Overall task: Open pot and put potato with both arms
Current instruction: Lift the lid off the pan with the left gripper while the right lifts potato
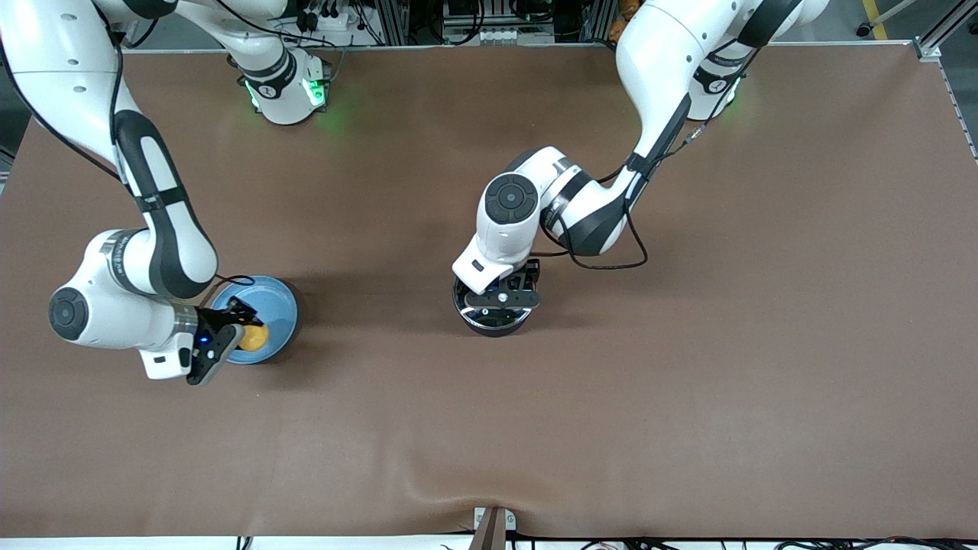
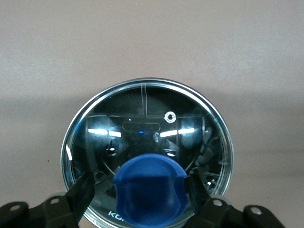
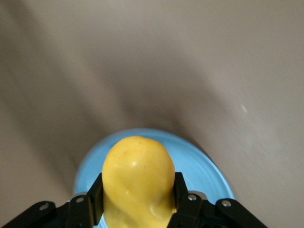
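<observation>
The black pot (image 1: pixel 495 321) stands mid-table with its glass lid (image 2: pixel 142 109) on. The lid's blue knob (image 2: pixel 149 190) shows in the left wrist view. The pot's blue handle is hidden under the arm. My left gripper (image 1: pixel 500 299) is down over the lid, and its open fingers (image 2: pixel 83 190) straddle the knob with a gap on one side. My right gripper (image 1: pixel 243 327) is shut on the yellow potato (image 1: pixel 253 337) and holds it just over the light-blue plate (image 1: pixel 279 305). In the right wrist view the potato (image 3: pixel 137 175) fills the gap between the fingers (image 3: pixel 95 194) above the plate (image 3: pixel 209 171).
The brown table (image 1: pixel 688 382) holds only the plate, toward the right arm's end, and the pot. A small metal bracket (image 1: pixel 493 523) sits at the table edge nearest the front camera.
</observation>
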### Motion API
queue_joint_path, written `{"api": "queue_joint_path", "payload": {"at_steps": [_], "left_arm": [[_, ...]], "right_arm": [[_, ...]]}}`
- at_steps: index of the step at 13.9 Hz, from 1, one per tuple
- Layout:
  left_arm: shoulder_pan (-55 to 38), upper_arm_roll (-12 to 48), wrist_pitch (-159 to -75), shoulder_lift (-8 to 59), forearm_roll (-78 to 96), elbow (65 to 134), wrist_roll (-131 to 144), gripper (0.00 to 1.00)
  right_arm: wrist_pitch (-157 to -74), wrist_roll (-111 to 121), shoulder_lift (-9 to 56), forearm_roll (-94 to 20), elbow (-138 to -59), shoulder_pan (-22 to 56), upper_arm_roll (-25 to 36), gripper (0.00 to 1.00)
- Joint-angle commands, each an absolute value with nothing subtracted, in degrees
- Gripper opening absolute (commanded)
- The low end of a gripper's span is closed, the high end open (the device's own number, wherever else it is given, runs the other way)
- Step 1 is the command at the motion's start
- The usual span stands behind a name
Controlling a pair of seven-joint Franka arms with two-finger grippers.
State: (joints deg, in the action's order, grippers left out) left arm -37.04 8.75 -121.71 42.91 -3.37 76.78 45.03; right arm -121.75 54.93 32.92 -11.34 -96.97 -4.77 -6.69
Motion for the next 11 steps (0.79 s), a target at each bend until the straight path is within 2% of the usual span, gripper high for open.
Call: {"api": "queue_joint_path", "payload": {"at_steps": [1,3,4,5,6,7,8,11], "left_arm": [[-38.32,7.73,-121.38,43.42,-4.92,75.59,46.67,0.84],[-38.32,7.73,-121.38,43.42,-4.92,75.59,47.11,0.74],[-38.41,7.82,-121.38,43.42,-4.83,75.59,48.07,0.63],[-38.41,7.74,-121.38,43.42,-4.83,75.59,48.6,0.46],[-38.41,7.82,-121.38,43.33,-4.92,75.5,48.43,0.21],[-38.5,7.82,-121.29,43.16,-4.83,75.5,48.34,0.04],[-38.5,7.82,-121.12,42.89,-4.83,75.5,48.25,0.0],[-38.41,8.09,-119.36,40.62,-4.83,75.41,48.34,0.0]], "right_arm": [[-122.43,48.89,31.55,-13.8,-98.09,-3.87,-9.4,0.17],[-122.43,44.15,31.38,-13.8,-97.39,-3.25,-11.68,0.17],[-122.61,41.69,31.2,-13.8,-97.3,-2.9,-12.91,0.17],[-123.13,39.14,31.11,-13.8,-97.29,-2.29,-13.7,0.17],[-123.66,36.94,31.11,-13.8,-97.29,-1.59,-14.23,0.17],[-124.1,35.44,31.11,-13.8,-97.21,-0.54,-14.24,0.17],[-124.88,34.38,31.11,-13.8,-97.21,0.26,-14.24,0.17],[-125.59,29.64,31.03,-13.8,-97.21,2.54,-14.24,0.17]]}}
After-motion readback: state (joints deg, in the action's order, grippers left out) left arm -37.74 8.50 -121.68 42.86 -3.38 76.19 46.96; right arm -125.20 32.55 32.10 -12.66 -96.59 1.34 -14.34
